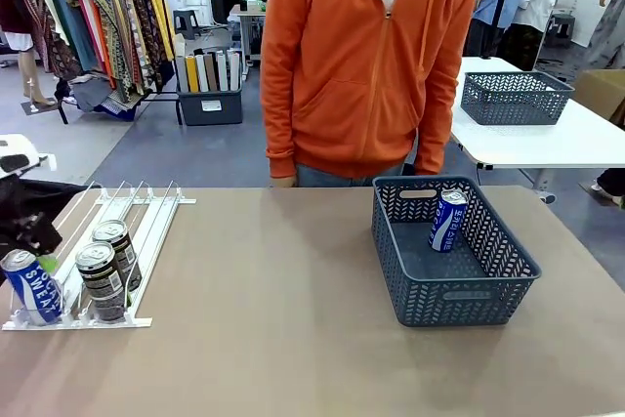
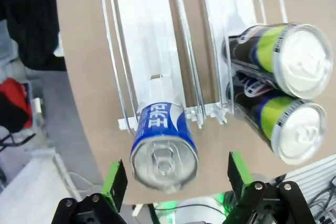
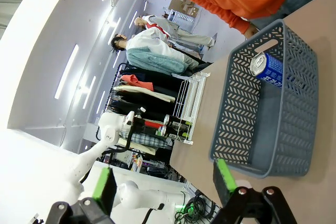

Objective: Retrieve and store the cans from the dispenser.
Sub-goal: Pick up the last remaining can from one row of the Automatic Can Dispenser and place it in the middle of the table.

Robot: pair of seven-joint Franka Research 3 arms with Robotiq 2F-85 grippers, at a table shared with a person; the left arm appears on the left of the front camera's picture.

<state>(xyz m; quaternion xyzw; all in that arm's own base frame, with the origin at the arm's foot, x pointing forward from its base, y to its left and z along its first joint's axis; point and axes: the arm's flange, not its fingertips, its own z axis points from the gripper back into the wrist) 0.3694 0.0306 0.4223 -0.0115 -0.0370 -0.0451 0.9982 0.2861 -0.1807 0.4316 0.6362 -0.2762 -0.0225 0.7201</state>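
The white rail dispenser lies at the table's left. At its front stoppers stand a blue Pocari Sweat can and two dark cans, one behind the other. In the left wrist view my left gripper is open, its green pads either side of the blue can's silver top and apart from it. The dark cans sit in the neighbouring lane. Another blue can leans inside the grey basket. My right gripper is open and holds nothing, hanging off to the side of the basket.
A person in an orange hoodie stands at the table's far edge, hands down behind it. My left arm's black wrist shows at the left edge, above the dispenser. Bare tabletop lies between dispenser and basket.
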